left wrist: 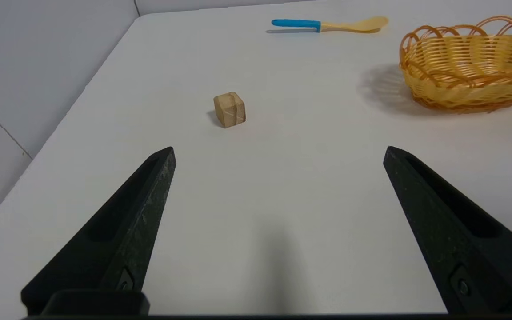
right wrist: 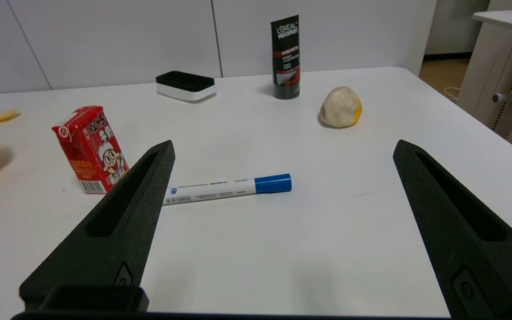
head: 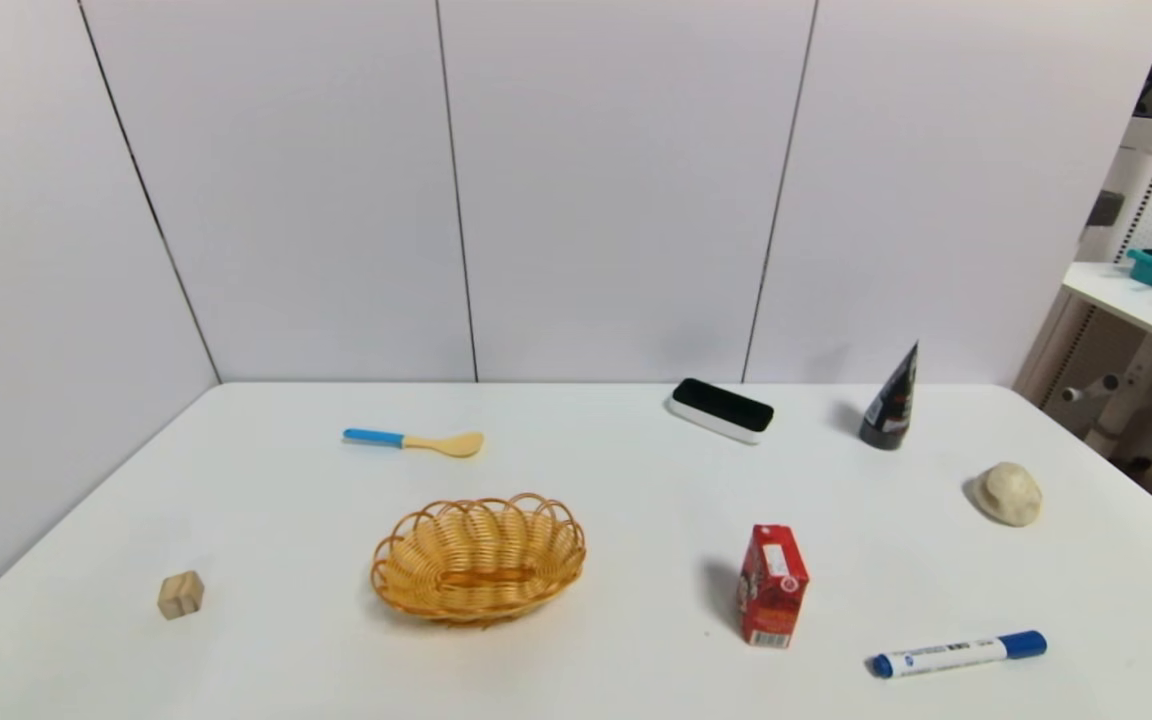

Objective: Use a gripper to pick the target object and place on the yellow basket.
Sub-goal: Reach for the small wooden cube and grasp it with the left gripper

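White panelled walls close off the back and left of a white table (head: 636, 470), and on its near left part sits the wooden cube (head: 181, 595), alone and upright on one face, well apart from the yellow basket (head: 478, 556) that stands to its right near the table's middle front. From the left wrist camera the cube (left wrist: 230, 110) lies on the bare tabletop ahead of the left gripper (left wrist: 279, 153), whose two black jaws are spread wide with nothing between them; the basket (left wrist: 469, 71) shows off to one side, empty as far as can be seen. Beyond the basket, toward the back wall, lies a spoon (head: 416, 441) with a blue handle and a pale yellow bowl. Farther right stand a red drink carton (head: 771, 585), a black-and-white board eraser (head: 721, 409), a black cosmetic tube (head: 891, 400) standing on its cap, a beige rounded lump (head: 1008, 493) and a blue-capped marker (head: 958, 653). The right gripper (right wrist: 282, 146) hovers over that side, jaws likewise wide apart and empty, with the marker (right wrist: 227, 188) lying flat just ahead of it.
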Robot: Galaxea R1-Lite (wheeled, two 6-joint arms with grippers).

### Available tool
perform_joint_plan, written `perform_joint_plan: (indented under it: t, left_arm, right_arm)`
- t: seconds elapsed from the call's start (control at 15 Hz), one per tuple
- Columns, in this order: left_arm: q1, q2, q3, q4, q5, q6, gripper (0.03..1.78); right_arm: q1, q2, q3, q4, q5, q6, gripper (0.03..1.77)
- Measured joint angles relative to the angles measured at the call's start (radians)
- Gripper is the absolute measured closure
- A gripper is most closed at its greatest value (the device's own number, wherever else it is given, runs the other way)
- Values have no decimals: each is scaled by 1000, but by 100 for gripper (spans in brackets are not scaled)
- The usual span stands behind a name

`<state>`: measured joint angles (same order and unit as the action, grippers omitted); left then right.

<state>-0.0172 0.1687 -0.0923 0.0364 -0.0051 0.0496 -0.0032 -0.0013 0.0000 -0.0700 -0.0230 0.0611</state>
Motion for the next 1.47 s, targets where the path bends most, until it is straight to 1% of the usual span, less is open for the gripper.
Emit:
perform_joint_plan:
  t: [0.2, 0.33, 0.47, 0.6, 0.73, 0.87, 1.0, 1.13, 1.27, 1.47]
  left_arm:
    - [-68, 203, -226, 1, 10, 19, 12]
    - [-100, 347, -390, 1, 44, 23, 12]
    - [-113, 487, -533, 1, 85, 24, 12]
    - [-103, 623, -669, 1, 105, 23, 12]
    - [-64, 748, -779, 7, 110, 23, 12]
    - [-18, 863, -876, 44, 113, 22, 12]
    - [20, 956, -965, 150, 114, 19, 12]
    - [42, 1037, -1037, 305, 115, 19, 12]
    - [58, 1105, -1071, 459, 117, 14, 12]
    - [70, 1197, -1082, 609, 118, -6, 12]
  right_arm:
    - [0, 0, 0, 0, 0, 0, 10]
    - [0, 0, 0, 0, 0, 0, 10]
    - [0, 0, 0, 0, 0, 0, 10]
    - [0, 0, 0, 1, 0, 0, 10]
    - [0, 0, 0, 0, 0, 0, 10]
    - [0, 0, 0, 0, 0, 0, 10]
    - [0, 0, 0, 0, 0, 0, 10]
    - [0, 0, 0, 0, 0, 0, 10]
    - [0, 0, 0, 0, 0, 0, 10]
    - [0, 0, 0, 0, 0, 0, 10]
